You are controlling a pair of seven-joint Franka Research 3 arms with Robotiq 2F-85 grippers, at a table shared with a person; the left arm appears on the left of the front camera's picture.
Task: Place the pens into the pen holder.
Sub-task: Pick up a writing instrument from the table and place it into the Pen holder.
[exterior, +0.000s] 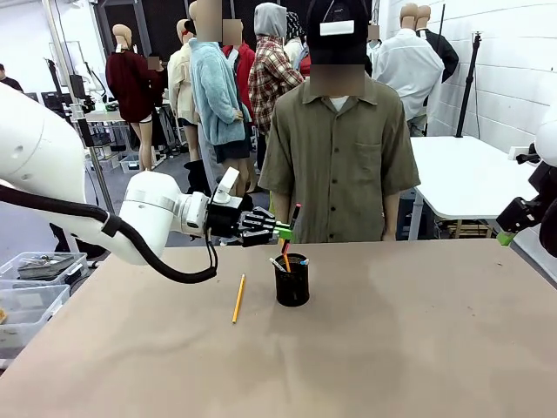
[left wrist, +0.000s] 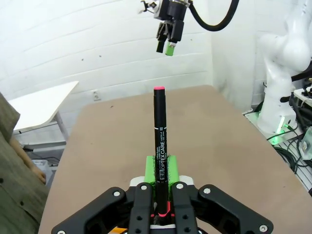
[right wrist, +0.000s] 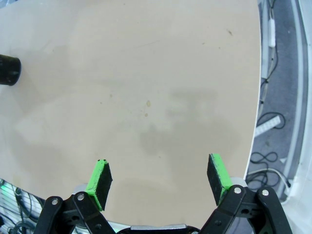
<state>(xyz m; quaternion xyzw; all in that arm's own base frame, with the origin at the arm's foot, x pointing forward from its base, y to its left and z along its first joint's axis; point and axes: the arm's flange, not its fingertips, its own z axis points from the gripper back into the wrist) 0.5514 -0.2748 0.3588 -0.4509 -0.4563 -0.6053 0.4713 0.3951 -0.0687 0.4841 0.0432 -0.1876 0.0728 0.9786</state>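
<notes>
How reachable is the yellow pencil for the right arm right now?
Probably not cleanly. The yellow pencil lies beyond the pen holder from the right arm's fingers, which are open. The left arm's fingers, shut on the red-ended black pen, hang by the holder in that path.

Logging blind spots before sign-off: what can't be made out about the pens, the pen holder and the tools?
Front view: pens inside the pen holder are too small to count; its mesh wall hides their lower parts.
Right wrist view: pen holder cut off by the left edge.
Left wrist view: lower end of the red-and-black pen hidden inside the left tool.
Front view: right tool tiny at the right edge, jaws unreadable.
</notes>
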